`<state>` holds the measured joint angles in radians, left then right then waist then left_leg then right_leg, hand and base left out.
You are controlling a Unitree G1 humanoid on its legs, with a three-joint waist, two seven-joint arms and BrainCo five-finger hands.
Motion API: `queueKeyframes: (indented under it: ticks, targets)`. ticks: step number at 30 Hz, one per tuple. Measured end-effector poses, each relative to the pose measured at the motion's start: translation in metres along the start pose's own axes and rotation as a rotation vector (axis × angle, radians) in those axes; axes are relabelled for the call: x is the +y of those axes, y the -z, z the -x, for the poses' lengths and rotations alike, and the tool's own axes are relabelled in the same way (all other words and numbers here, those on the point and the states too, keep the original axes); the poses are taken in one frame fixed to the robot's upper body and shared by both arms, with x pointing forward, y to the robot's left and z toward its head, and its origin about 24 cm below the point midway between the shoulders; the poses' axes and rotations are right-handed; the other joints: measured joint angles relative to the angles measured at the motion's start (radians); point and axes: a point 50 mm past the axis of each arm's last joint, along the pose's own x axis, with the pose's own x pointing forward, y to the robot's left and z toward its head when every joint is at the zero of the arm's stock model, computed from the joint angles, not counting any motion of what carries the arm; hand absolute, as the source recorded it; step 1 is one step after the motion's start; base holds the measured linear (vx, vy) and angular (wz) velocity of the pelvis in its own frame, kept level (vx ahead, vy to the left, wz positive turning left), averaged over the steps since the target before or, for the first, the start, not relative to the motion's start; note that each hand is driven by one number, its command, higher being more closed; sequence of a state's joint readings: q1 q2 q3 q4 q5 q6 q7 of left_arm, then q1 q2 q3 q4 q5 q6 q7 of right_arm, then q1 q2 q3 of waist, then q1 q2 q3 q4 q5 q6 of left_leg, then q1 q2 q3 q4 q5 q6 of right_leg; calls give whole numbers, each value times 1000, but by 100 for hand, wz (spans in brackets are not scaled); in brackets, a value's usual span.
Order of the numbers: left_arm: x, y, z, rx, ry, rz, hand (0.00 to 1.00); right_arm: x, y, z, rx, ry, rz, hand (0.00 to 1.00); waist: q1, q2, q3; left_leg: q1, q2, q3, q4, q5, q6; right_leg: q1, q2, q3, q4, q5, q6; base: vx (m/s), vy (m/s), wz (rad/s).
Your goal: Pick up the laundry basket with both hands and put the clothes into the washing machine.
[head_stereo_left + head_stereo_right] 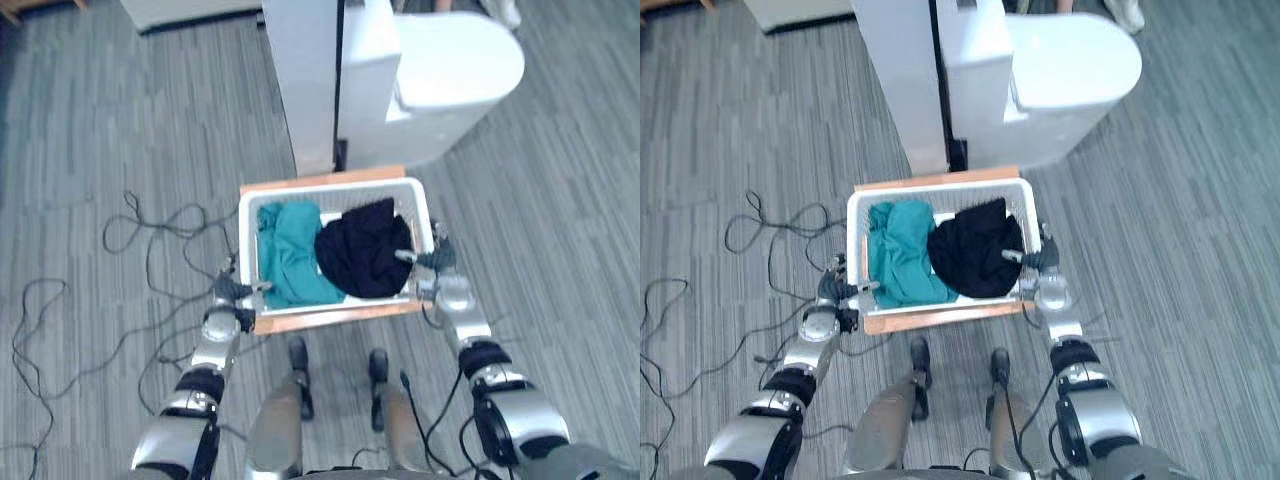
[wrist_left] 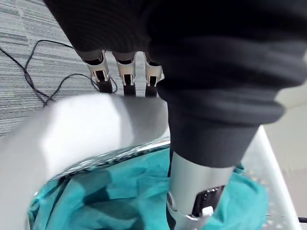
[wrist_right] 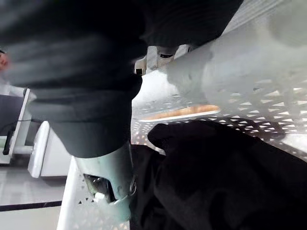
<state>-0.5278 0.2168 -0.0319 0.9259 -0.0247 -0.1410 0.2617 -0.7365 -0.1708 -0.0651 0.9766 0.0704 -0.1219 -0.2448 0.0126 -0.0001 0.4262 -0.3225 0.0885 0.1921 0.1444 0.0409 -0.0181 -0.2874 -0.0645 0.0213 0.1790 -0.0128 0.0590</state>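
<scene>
Two hands were open around the rim of the white laundry basket (image 1: 330, 190) at its short ends, the left hand (image 1: 232, 292) on the left rim and the right hand (image 1: 437, 262) on the right rim. In the left wrist view the left hand's fingers (image 2: 127, 79) reached down over the outside of the rim while its thumb (image 2: 192, 191) stood inside the basket, so the rim was between them but not yet pinched. The right wrist view showed the same placing on the other side: the right hand's fingers (image 3: 158, 52) lay beyond the perforated wall and its thumb (image 3: 103, 179) was inside. The basket lay directly in front of the robot, over a wooden board (image 1: 340, 316) whose edge showed along the near and far sides; whether the basket rested on the board or was raised off it could not be told. Inside were two garments, a teal one (image 1: 290, 255) in the left half, just under the left thumb, and a black one (image 1: 365, 250) heaped in the right half, against the right thumb, the two touching in the middle. The white washing machine (image 1: 450, 70) stood just beyond the basket's far edge, toward the robot's right, with a tall white panel (image 1: 300, 80) beside it on the left. All stood on a grey striped carpet (image 1: 120, 120).
</scene>
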Motion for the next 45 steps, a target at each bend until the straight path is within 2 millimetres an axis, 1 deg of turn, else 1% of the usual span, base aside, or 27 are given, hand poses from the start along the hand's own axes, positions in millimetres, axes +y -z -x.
queueKeyframes:
  ticks: [1, 2, 9, 12, 15, 17, 18, 19, 21, 22, 23, 25, 28, 29, 32, 34, 35, 36, 37, 38, 39, 40, 41, 42, 43, 44, 45]
  targets:
    - [0, -5, -2, -12, -3, 0, 100, -2, 1, -1, 13, 20, -20, 0, 2, 1, 1, -12, 1, -1, 2, 0, 0, -13, 0, 3, 6, 0, 0, -54, 9, -1]
    - [-1, -6, -2, -17, -2, 0, 100, -3, 2, -1, 22, 27, -26, 100, 2, 1, 2, -16, 2, -1, 5, 0, 0, -18, 0, 3, 9, 0, 0, 0, 0, 0]
    - [-2, -7, -2, -22, -7, -1, 100, -1, 8, 1, 56, 40, -101, 100, 1, 1, 2, -23, 4, 3, 11, -1, 0, -25, -1, 9, 10, 0, 0, 0, 0, 0]
    - [2, -6, -1, -25, -31, -4, 100, -1, 13, 9, 40, 30, -119, 100, 1, 1, 2, -23, 6, 6, 11, -1, 1, -25, -1, 11, 7, 0, 0, 36, -13, -3]
    - [9, 4, 6, -27, -41, -42, 100, 0, 27, 23, 43, 37, -146, 100, -1, 1, 2, -7, 8, 17, -5, -1, 1, -18, 2, 17, -4, 0, 0, 54, -20, -11]
    - [9, 20, 16, 2, -33, -52, 100, 0, 38, 33, 51, 29, -137, 100, -3, 0, 1, 23, 5, 26, -26, -2, 0, 3, 2, 19, -15, 0, 0, 84, -22, -11]
    - [9, 32, 26, 26, -22, -60, 100, -1, 44, 41, 50, 26, -133, 100, -10, 0, 1, 46, 0, 29, -39, -1, 0, 24, 3, 21, -29, 0, 0, 101, -5, -3]
    - [8, 43, 36, 46, -10, -66, 100, -3, 49, 49, 44, 19, -112, 100, -25, 0, -1, 63, -2, 28, -48, -4, -3, 44, 5, 19, -41, 0, 0, 102, -5, -1]
    - [6, 54, 51, 55, 2, -53, 100, -9, 55, 60, 28, 19, -81, 100, -27, -2, -4, 92, -4, 31, -66, -4, -3, 72, 6, 19, -57, 0, 0, 104, -7, -1]
    - [7, 57, 61, 50, 6, -40, 100, -14, 58, 68, 20, 25, -69, 100, -29, -3, -6, 113, -6, 33, -75, -7, -7, 93, 7, 20, -67, 0, 0, 88, -5, -4]
    - [7, 58, 65, 45, 8, -35, 100, -16, 60, 71, 16, 27, -61, 100, -29, -3, -10, 121, -6, 33, -76, -9, -9, 102, 7, 21, -71, 0, 0, 79, -7, -5]
    - [8, 63, 83, 40, 12, -15, 100, -22, 64, 86, 1, 29, -36, 100, -32, -1, -72, 130, -2, 44, -76, -20, -9, 111, 11, 34, -83, 0, 0, 85, -16, -12]
    - [10, 68, 103, 37, 13, 8, 100, -29, 63, 105, -43, 29, -5, 100, -40, 1, -136, 191, -1, 69, -79, -43, -14, 164, 12, 64, -107, 0, 0, 86, 2, -30]
    - [11, 68, 109, 33, 13, 15, 100, -31, 62, 112, -60, 29, 6, 100, -43, -3, -172, 201, 0, 90, -78, -54, -15, 161, 13, 85, -113, 0, 0, 32, 22, -44]
    - [11, 65, 113, 20, 15, 33, 100, -35, 56, 118, -106, 26, 14, 100, -54, -3, -198, 235, 4, 159, -72, -73, -18, 160, 17, 152, -112, 7, 11, 7, 33, -75]
    - [11, 60, 112, -2, 17, 41, 100, -38, 52, 120, -128, 31, 12, 100, -64, -5, -200, 244, 21, 236, -28, -112, -17, 145, 29, 223, -111, 27, 22, -50, 30, -125]
    - [11, 57, 114, -11, 17, 55, 100, -39, 52, 120, -132, 34, 11, 100, -84, -8, -204, 245, 52, 304, 14, -145, -16, 129, 33, 207, -136, 42, 9, -74, 5, -135]
    - [11, 57, 115, -14, 17, 57, 100, -40, 52, 120, -131, 35, 11, 100, -86, -11, -208, 249, 58, 338, 28, -156, -16, 122, 22, 159, -144, 39, -14, -71, 6, -147]
    - [9, 57, 115, -11, 21, 62, 100, -42, 52, 121, -131, 41, 14, 100, -90, -5, -209, 260, 74, 380, 47, -173, -11, 115, 2, 61, -143, 19, -61, -40, 35, -150]
    - [8, 58, 116, -7, 23, 63, 100, -43, 54, 123, -124, 43, 18, 100, -99, -4, -211, 287, 107, 454, 68, -183, -14, 103, -30, -106, -114, 20, -145, 3, 60, -165]
    - [8, 58, 116, -2, 23, 63, 100, -43, 56, 124, -120, 44, 20, 100, -108, -8, -213, 311, 121, 500, 87, -199, -23, 100, -62, -242, -89, 39, -211, 25, 56, -154]
    - [8, 58, 116, 2, 23, 68, 100, -43, 56, 125, -117, 44, 20, 100, -110, -12, -217, 331, 129, 533, 96, -208, -29, 97, -81, -321, -69, 55, -245, 63, 0, -145]
    - [8, 58, 116, 4, 22, 77, 100, -43, 56, 125, -118, 44, 21, 100, -110, -12, -221, 356, 145, 572, 105, -216, -40, 91, -85, -400, -52, 57, -290, 67, -77, -161]
    - [7, 56, 115, 0, 23, 86, 100, -45, 55, 124, -122, 45, 26, 100, -114, -4, -231, 381, 160, 614, 97, -216, -41, 95, -95, -506, -46, 28, -350, 81, -124, -206]
    - [6, 53, 115, -12, 23, 94, 100, -46, 53, 123, -132, 48, 30, 100, -109, 0, -248, 407, 171, 677, 79, -223, -50, 97, -124, -637, -14, -8, -321, 72, -126, -193]
    - [7, 52, 115, -17, 20, 96, 100, -45, 52, 122, -137, 48, 27, 100, -103, -3, -254, 420, 181, 712, 88, -233, -67, 89, -136, -680, 8, -12, -286, 97, -154, -206]
    - [8, 52, 114, -15, 12, 99, 100, -44, 50, 120, -145, 46, 22, 100, -101, -12, -260, 448, 215, 766, 154, -261, -105, 75, -140, -662, 40, 5, -167, 149, -215, -209]
